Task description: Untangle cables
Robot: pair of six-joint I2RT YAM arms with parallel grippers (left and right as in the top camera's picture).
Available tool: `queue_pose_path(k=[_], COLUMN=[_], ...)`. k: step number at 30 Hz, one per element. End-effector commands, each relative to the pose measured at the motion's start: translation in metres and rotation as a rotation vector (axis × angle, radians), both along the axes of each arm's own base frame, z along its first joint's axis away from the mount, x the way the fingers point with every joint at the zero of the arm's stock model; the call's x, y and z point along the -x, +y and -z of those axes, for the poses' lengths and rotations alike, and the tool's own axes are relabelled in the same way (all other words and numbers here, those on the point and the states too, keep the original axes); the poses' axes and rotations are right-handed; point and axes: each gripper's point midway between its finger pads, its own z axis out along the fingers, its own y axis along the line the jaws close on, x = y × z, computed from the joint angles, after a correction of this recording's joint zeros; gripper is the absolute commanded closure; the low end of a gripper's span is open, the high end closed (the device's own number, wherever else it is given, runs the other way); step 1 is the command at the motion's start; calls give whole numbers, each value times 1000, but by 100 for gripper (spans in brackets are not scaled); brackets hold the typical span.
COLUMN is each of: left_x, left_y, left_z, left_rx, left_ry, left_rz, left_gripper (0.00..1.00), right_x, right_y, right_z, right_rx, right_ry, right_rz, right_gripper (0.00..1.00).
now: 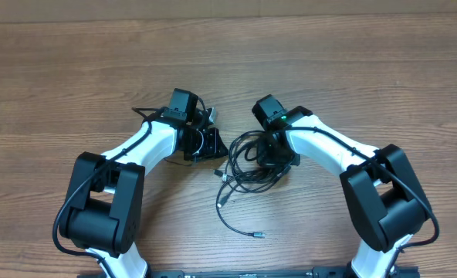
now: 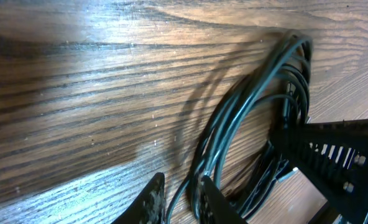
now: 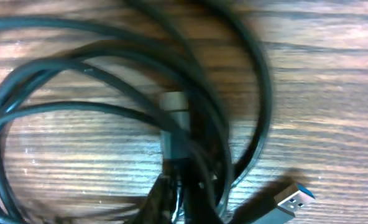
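Well, the cables (image 1: 252,161) lie in a loose black tangle just below the middle of the overhead frame, on the wooden table (image 1: 74,77), between the two white arms; one loose strand (image 1: 227,216) trails out of the tangle toward the lower middle and ends in a small silver tip (image 1: 258,233), lying apart from the rest.

The left gripper (image 2: 179,198) sits at the tangle's left edge; in its own view the fingers stand narrow at the bottom of the frame, with a thin strand running down between them and the coils sweeping up to the upper right; whether that strand is pinched I cannot tell.

The right gripper (image 3: 184,205) is down on the right part of the bundle with its jaws closed; its view is blurred, several strands run down to the dark fingertips at the bottom centre, and I cannot tell if one is caught. A silver-collared connector (image 3: 171,102) lies among the loops at mid-frame; a flat plug with a blue insert (image 3: 293,202) rests at the lower right.
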Motion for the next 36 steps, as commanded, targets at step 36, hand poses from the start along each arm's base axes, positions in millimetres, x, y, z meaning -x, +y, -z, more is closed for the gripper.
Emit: queue_pose_path(k=[36], left_x=[-5], left_y=[11], left_z=[8], left_rx=[-97], left_ry=[-27], left_rz=[6], left_gripper=[64], right_x=[95], right_y=[-8], right_z=[-16], right_rx=[40], right_ry=[409], right_rz=[120], right_gripper=[96])
